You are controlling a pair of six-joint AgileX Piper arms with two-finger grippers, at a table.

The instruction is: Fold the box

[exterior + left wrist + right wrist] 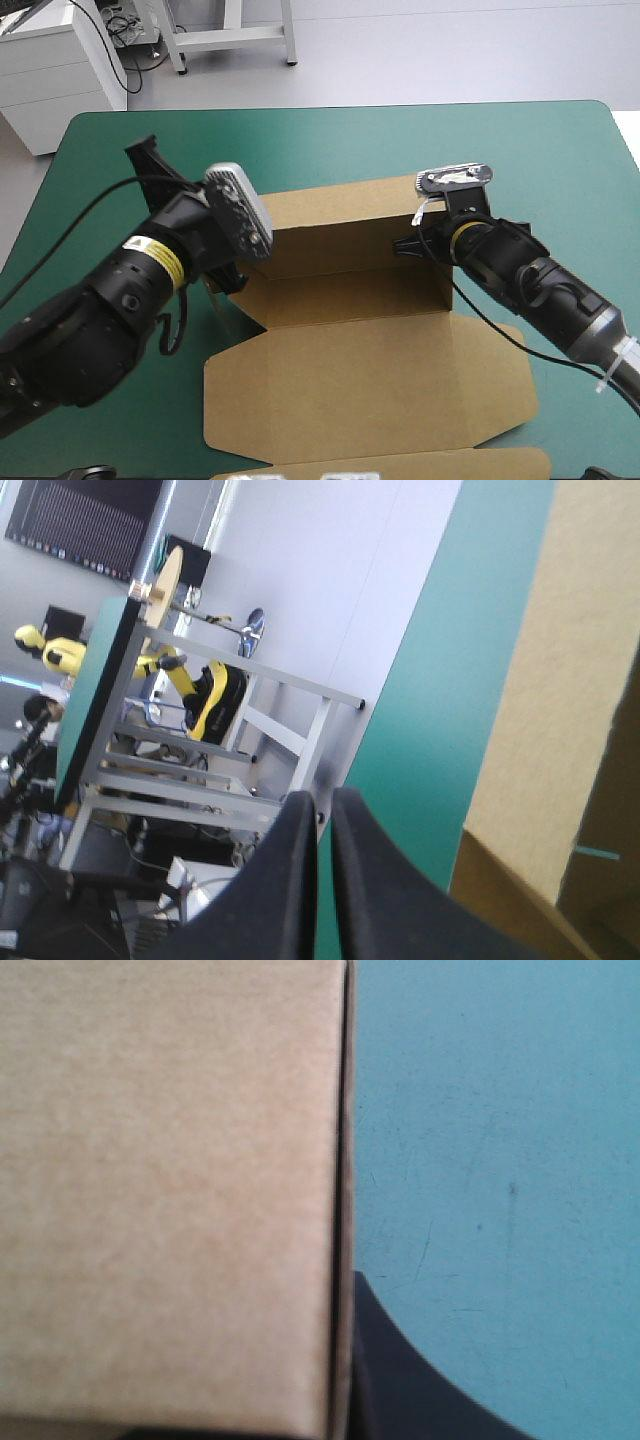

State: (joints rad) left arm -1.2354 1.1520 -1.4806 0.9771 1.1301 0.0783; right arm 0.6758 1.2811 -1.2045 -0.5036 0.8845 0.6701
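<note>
The brown box lies mid-table with its rear wall raised and its lid flat toward the front edge, a tuck flap at the lid's end. My left gripper is shut and empty at the box's left end, with the box wall beside it. In the high view the wrist hides its fingers. My right gripper is at the box's right end wall. Up close, that wall fills the left half of the view, one black finger presses against its edge, and the other is hidden behind the board.
The teal-green cover runs wide beyond the box to the far edge, with narrower strips at the left side and right side. Both arms reach in over the table beside the box.
</note>
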